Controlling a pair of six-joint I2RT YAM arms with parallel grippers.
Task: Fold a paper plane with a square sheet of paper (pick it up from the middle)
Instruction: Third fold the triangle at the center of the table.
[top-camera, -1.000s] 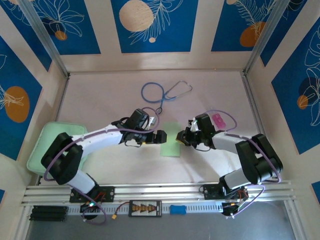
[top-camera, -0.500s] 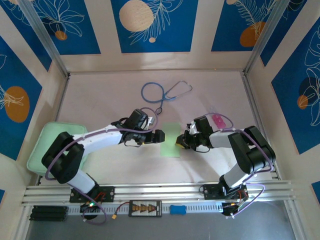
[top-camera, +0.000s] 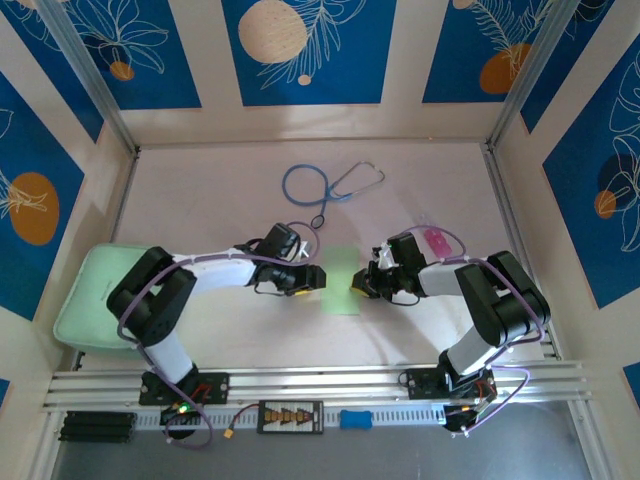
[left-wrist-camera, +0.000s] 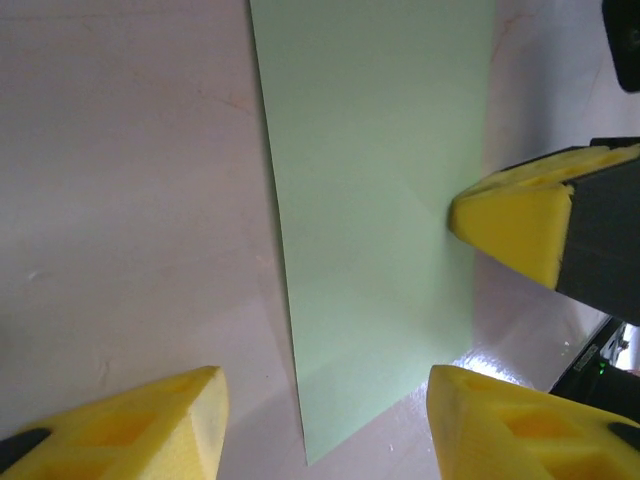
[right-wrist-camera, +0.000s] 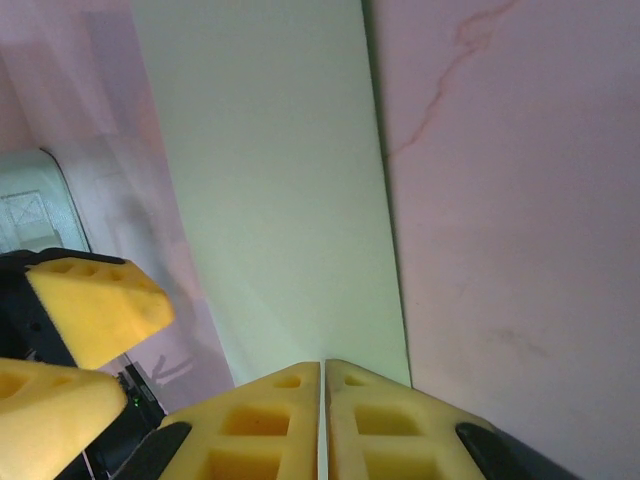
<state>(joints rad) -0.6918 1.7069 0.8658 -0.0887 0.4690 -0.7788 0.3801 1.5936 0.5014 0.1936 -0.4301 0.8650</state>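
The square sheet of paper (top-camera: 342, 282) lies flat on the table as a pale green upright rectangle, seemingly folded in half. My left gripper (top-camera: 315, 278) stands open at its left edge. In the left wrist view its yellow fingers straddle the paper's (left-wrist-camera: 370, 200) near corner, left gripper (left-wrist-camera: 325, 425) empty. My right gripper (top-camera: 360, 284) is shut, its joined tips resting on the paper's right edge. The right wrist view shows the right gripper (right-wrist-camera: 323, 375) at the edge of the paper (right-wrist-camera: 270, 180), with the left arm's fingers (right-wrist-camera: 95, 305) beyond. No pointed paper plane is in view.
A blue stethoscope (top-camera: 330, 185) lies behind the paper. A small pink object (top-camera: 437, 240) sits by the right arm. A mint-green plastic tray rests at the table's left edge, beside the left arm.
The left gripper has moved down, closing at the paper's left edge. The right gripper moved slightly down onto the right edge a second ago, then held still.
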